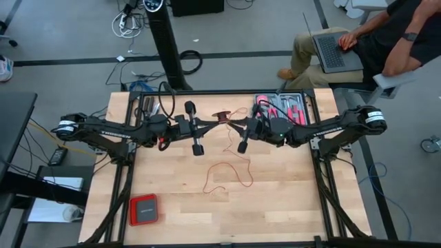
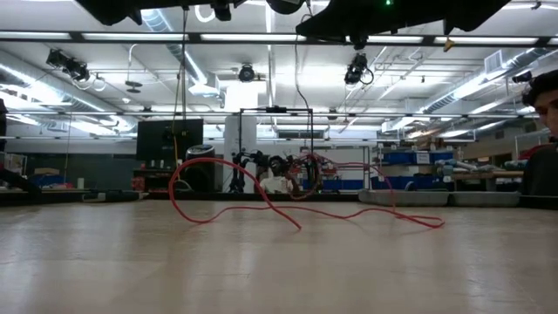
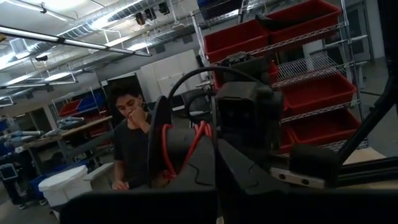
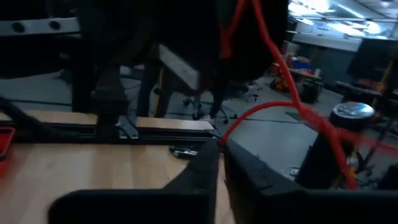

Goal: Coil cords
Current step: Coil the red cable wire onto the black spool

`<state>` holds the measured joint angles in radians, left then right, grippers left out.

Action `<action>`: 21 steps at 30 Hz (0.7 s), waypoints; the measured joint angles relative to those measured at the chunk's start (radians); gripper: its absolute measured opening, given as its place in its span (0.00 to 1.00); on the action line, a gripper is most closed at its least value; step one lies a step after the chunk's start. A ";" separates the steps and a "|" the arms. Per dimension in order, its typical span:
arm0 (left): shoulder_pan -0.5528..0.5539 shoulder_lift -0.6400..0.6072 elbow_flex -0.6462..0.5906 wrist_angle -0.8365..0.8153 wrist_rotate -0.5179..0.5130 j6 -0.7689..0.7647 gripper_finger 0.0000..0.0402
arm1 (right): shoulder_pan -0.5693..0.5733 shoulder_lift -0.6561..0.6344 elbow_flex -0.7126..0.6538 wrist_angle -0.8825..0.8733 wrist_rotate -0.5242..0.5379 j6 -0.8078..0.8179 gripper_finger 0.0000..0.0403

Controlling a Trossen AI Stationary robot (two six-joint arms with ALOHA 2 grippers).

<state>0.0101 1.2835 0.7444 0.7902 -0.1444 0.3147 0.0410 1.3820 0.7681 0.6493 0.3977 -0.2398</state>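
At the near left of the table (image 1: pixel 275 207) lies a flat red box (image 1: pixel 144 209). The left gripper (image 1: pixel 214 120) and right gripper (image 1: pixel 231 127) meet above the far middle, the left holding the spool and the right closing on the thin red cord (image 1: pixel 231 172), whose small coil sits between them while the rest trails in loose loops toward the near side. A grey tool tray (image 1: pixel 284 108) sits far right.
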 joint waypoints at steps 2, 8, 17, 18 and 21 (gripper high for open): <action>0.000 0.000 0.000 -0.001 0.007 0.017 0.00 | 0.000 0.012 0.000 0.004 -0.048 -0.007 0.02; 0.018 0.000 0.000 -0.015 0.254 0.088 0.00 | 0.015 0.073 -0.001 -0.021 -0.282 -0.065 0.01; 0.103 0.000 0.001 0.003 0.607 0.009 0.00 | 0.067 0.107 -0.002 -0.070 -0.394 -0.101 0.00; 0.109 0.000 0.001 0.025 0.612 -0.004 0.00 | 0.069 0.107 -0.002 -0.076 -0.395 -0.095 0.00; 0.122 0.000 0.001 0.097 0.625 -0.009 0.00 | 0.072 0.108 -0.002 -0.081 -0.389 -0.068 0.00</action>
<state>0.1318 1.2831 0.7456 0.8869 0.4807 0.3056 0.1127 1.4897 0.7666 0.5682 0.0083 -0.3080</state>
